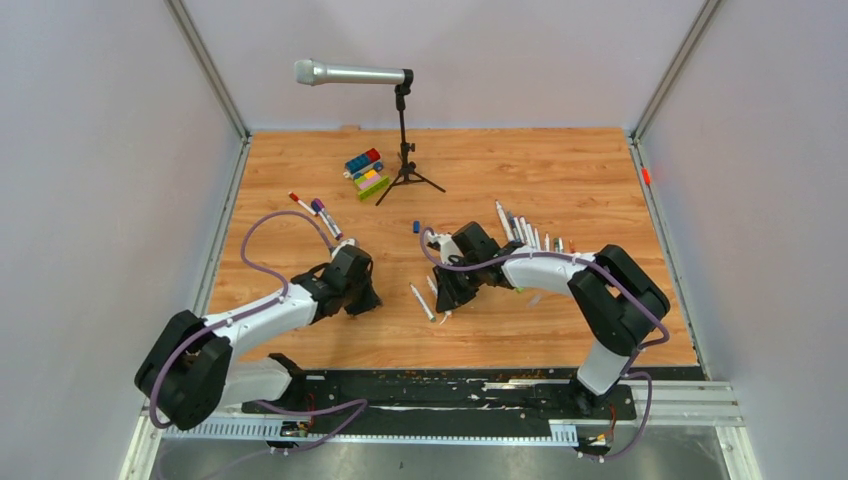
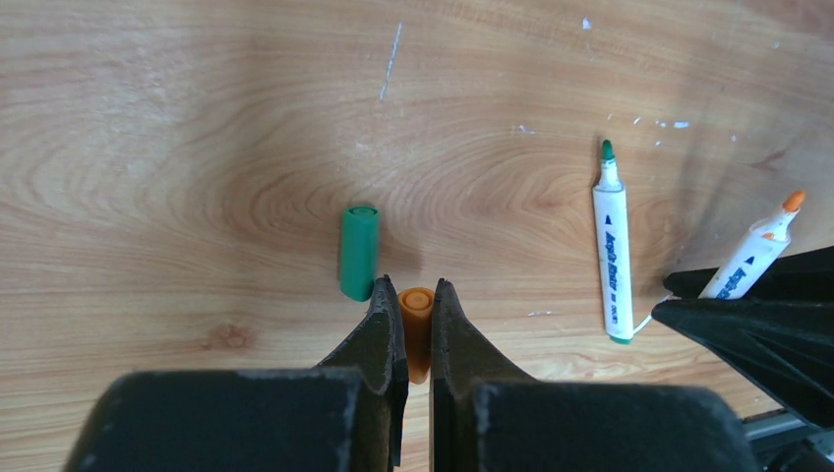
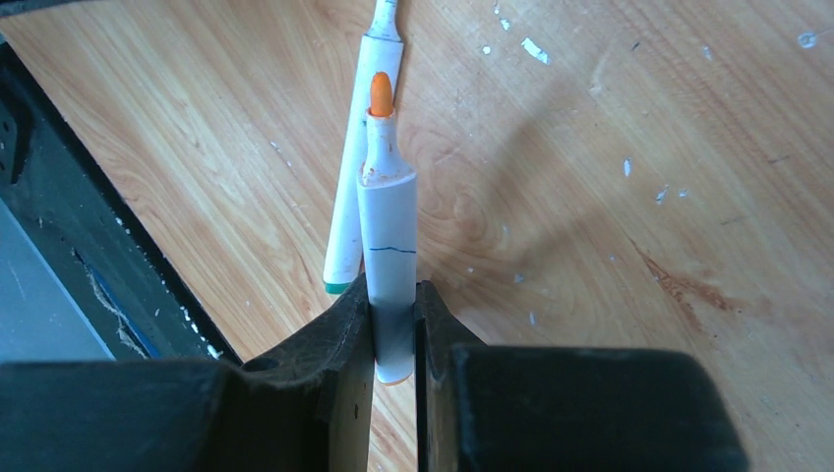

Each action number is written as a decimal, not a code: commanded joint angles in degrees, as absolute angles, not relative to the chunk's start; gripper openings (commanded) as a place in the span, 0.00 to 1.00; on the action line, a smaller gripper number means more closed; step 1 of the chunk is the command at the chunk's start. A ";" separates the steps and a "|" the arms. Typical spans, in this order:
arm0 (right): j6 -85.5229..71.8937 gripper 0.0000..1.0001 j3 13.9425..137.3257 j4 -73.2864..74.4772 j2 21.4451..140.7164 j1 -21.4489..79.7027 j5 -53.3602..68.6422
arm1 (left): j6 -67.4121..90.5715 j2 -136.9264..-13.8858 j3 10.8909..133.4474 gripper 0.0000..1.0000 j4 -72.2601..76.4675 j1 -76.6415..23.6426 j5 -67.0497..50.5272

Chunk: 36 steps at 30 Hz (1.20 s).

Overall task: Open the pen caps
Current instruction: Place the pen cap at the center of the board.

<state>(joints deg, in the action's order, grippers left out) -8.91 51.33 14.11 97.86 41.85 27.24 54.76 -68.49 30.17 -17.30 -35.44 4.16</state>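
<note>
The left gripper [image 2: 417, 300] is right by an orange cap [image 2: 417, 329], holding nothing, low over the table [image 2: 148, 147]. A green cap [image 2: 359, 252] lies on its side on the wood just beside the left finger (whether the two touch, I cannot tell). A little to the right, the right gripper [image 3: 393, 305] is closed tight around the barrel of the orange pen [image 3: 387, 236]. The pen's orange tip is bare and points away from the wrist. Next to it the green pen [image 3: 349, 197] lies flat on the wood, its green tip also uncovered.

Farther out, a small blue cap [image 1: 415, 226] sits alone between the two arms. A row of pens [image 1: 525, 235] lies side by side beyond the right forearm, too small to tell which are capped. Over on the left side, two pens [image 1: 315, 212] with red and purple ends rest close together.

Nearer the back wall stand some toy blocks [image 1: 365, 172]. Just right of them is a black stand [image 1: 405, 150], with a silver microphone [image 1: 350, 73] held level on top, its head pointing left.
</note>
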 commanded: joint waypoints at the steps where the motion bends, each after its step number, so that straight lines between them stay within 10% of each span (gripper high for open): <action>1: -8.99 0.11 53.84 14.84 98.94 42.16 25.53 | 56.62 -69.94 32.28 0.07 -15.10 -37.09 5.04; 36: -3.38 0.31 56.97 19.71 95.19 42.05 28.66 | 54.57 -70.43 36.53 0.35 -20.65 -37.80 5.76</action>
